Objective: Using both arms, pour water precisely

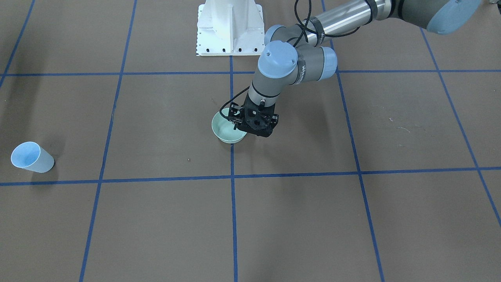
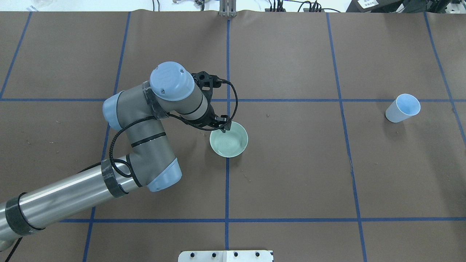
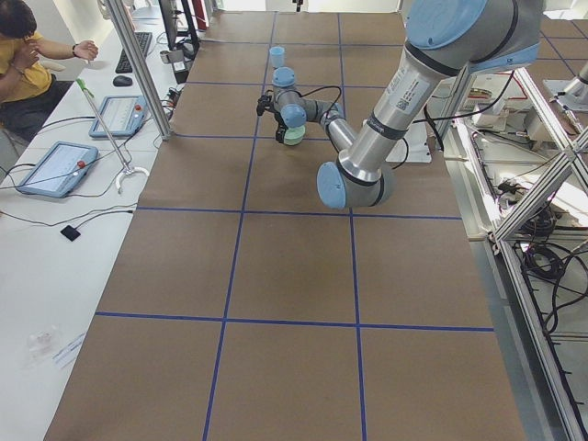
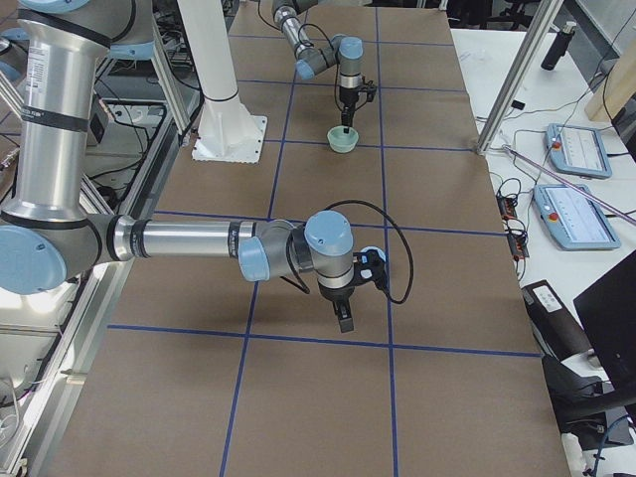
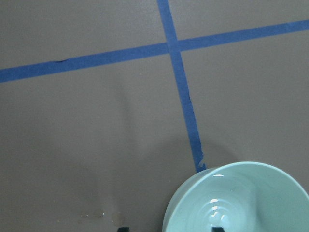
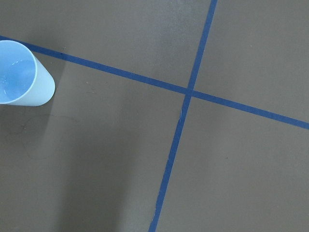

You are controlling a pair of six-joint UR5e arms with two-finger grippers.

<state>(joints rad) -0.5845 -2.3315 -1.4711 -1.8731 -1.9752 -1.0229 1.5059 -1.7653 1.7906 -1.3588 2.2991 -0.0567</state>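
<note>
The left arm (image 2: pixel 145 153) reaches in from the tabletop's left end to the middle, where a pale green bowl (image 2: pixel 229 139) sits right on the centre tape line (image 2: pixel 226 189). The left gripper (image 2: pixel 224 128) hangs over the bowl's rim on the arm's side. From the left wrist view its fingers are spread, one dark tip (image 5: pixel 218 228) inside the bowl and the other outside on the brown cover, neither pressing the wall. The bottom of the bowl shows small faint rings and a glint. A few wet-looking specks (image 5: pixel 94 213) sit on the cover just beside the bowl. From the operators' side the wrist and its looped black cable (image 1: pixel 231 102) hide the bowl's edge under them.

Well apart, towards the tabletop's (image 2: pixel 291 182) right end, a light blue cup (image 2: pixel 402 108) stands alone near a tape crossing. The right arm (image 4: pixel 179 238) stretches low over that end, and the right gripper (image 4: pixel 345 316) points down at bare cover past the cup; I cannot tell whether its fingers are apart or together.

The white pedestal (image 1: pixel 229 27) stands at the robot's edge. A person (image 3: pixel 23 55) sits at the side desk, where a tablet-like controller (image 3: pixel 50 165) lies.
</note>
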